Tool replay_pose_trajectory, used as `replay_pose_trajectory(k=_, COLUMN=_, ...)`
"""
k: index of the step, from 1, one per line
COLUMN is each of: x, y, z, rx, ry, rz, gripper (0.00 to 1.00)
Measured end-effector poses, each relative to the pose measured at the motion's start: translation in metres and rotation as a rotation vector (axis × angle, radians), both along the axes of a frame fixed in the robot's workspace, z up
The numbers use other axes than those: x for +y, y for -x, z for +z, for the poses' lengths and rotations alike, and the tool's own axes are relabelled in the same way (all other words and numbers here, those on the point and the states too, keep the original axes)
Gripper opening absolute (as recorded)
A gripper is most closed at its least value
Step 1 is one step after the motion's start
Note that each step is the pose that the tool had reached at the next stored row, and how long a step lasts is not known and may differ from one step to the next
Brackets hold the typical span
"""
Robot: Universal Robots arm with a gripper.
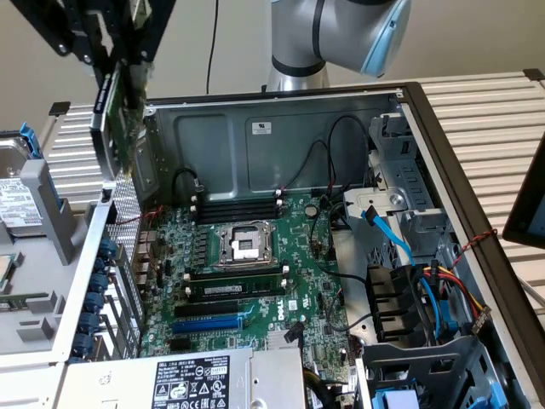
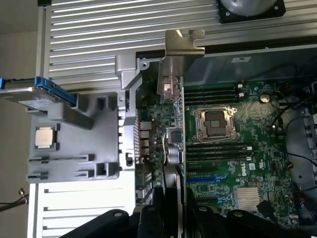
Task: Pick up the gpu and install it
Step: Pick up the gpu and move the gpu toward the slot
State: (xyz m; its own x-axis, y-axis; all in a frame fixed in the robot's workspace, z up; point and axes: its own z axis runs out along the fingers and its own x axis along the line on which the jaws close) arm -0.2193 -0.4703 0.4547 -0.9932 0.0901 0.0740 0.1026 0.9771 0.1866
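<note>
The gripper (image 2: 171, 201) was clenched on the gpu (image 2: 179, 114), which stood edge-on between the jaws with its silver end bracket (image 2: 182, 54) farthest from them, over the open computer case (image 1: 213, 136). The card looked light and stiff but fragile, best held by the board's edges, clear of the fan.

Robotics lab or test workshop: industrial arm (image 1: 341, 34) beyond opened computer case (image 1: 213, 128), on ribbed aluminium surface (image 1: 494, 128).
</note>
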Motion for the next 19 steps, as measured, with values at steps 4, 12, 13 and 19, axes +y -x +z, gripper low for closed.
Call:
replay_pose_trajectory(k=4, x=0.0001, y=-0.016, z=0.0, rx=0.0, ry=0.0353, rz=0.0, gripper=0.27)
replay_pose_trajectory(k=12, x=0.0037, y=-0.051, z=-0.0001, rx=-0.0004, ry=0.0656, rz=0.0, gripper=0.27)
replay_pose_trajectory(k=13, x=0.0041, y=-0.055, z=0.0, rx=-0.0005, ry=0.0682, rz=0.0, gripper=0.27)
replay_pose_trajectory(k=19, x=0.0088, y=-0.079, z=-0.0006, rx=-0.0006, ry=0.0748, rz=0.0, gripper=0.27)
